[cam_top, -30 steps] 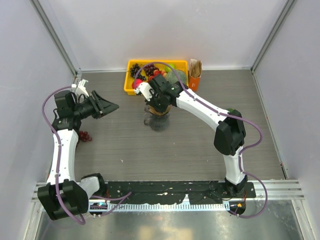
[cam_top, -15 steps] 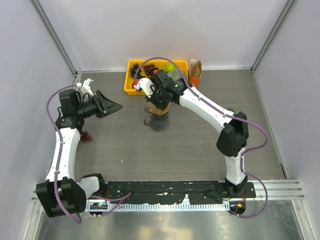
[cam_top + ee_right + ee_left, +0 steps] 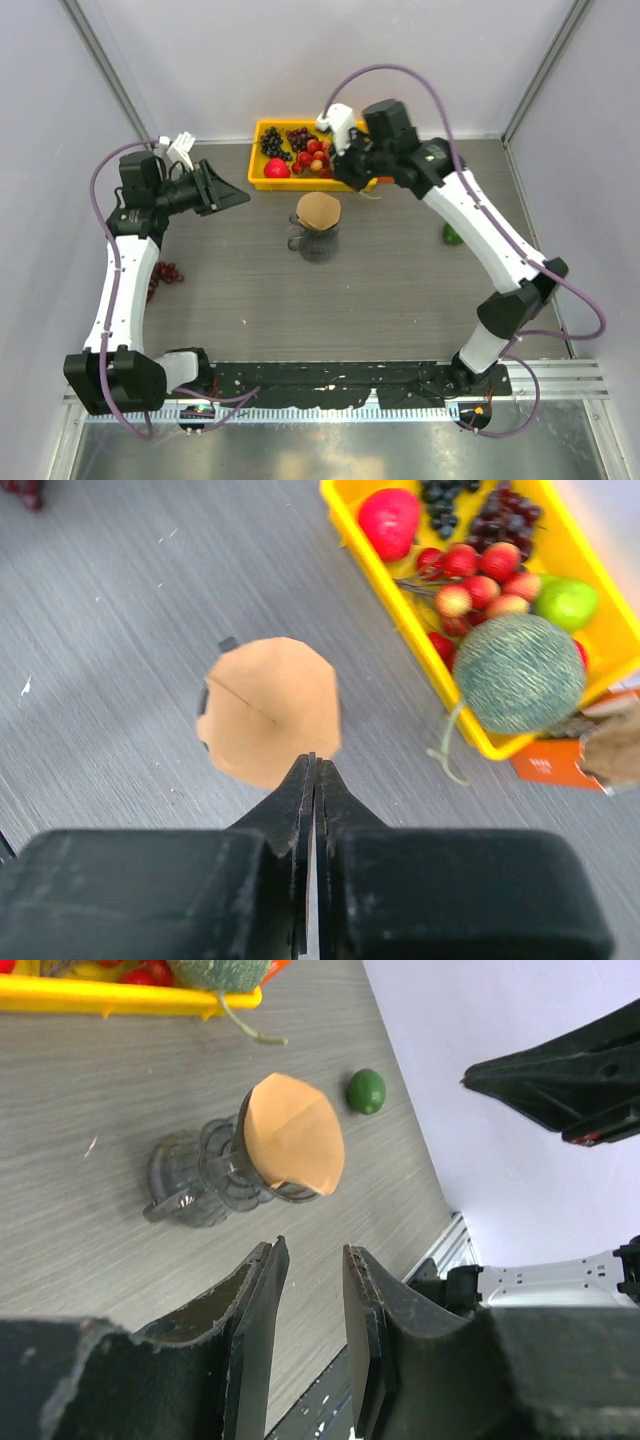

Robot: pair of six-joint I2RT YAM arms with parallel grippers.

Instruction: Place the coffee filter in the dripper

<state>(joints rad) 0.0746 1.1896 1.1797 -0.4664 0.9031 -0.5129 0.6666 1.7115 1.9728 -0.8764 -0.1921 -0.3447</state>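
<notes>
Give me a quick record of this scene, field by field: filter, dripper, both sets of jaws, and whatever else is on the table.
filter: tan paper cone coffee filter, seated in the dripper's mouth
dripper: smoky-grey transparent ribbed dripper, upright, mid-table
left jaws: slightly apart, empty, pointing toward the dripper
right jaws: shut, empty, raised clear of the filter
tray: yellow plastic tray of fruit at the far edge
loose item: small green lime, to the dripper's right
task status: filter looks placed

Grey wood-grain table (image 3: pixel 380 300) fills mid frame. Pale lavender walls (image 3: pixel 330 60) top, L & R; metal posts (image 3: pixel 115 80) in upper corners.
</notes>
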